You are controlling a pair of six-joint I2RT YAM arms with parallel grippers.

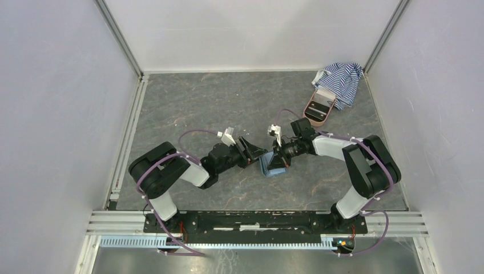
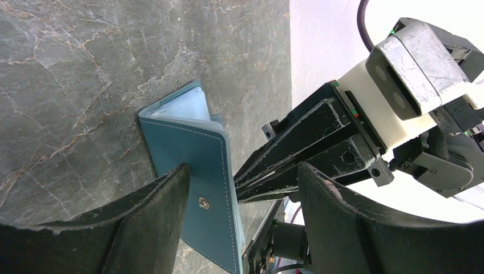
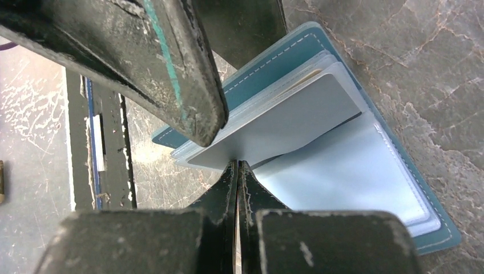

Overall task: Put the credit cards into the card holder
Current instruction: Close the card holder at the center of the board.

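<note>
Grey stone-look worktop [image 1: 194,103], blue-and-white striped cloth [image 1: 342,80] bunched up in the far right corner, pink oval case [image 1: 318,107] touching the cloth's near edge, plain white walls [image 1: 251,34] around

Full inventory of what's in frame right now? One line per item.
card holder: 1, teal with pale blue inside, lying open mid-table between the grippers
card: 1 visible, pale grey, partway into a holder pocket
pink case: 1, pink, far right of the table
striped cloth: 1, blue and white, far right corner, against the case
table: 1, grey marbled
left gripper: 1, black, open, one finger over the holder's cover
right gripper: 1, black, shut, tips at the card's near edge; can't tell if it pinches the card
</note>
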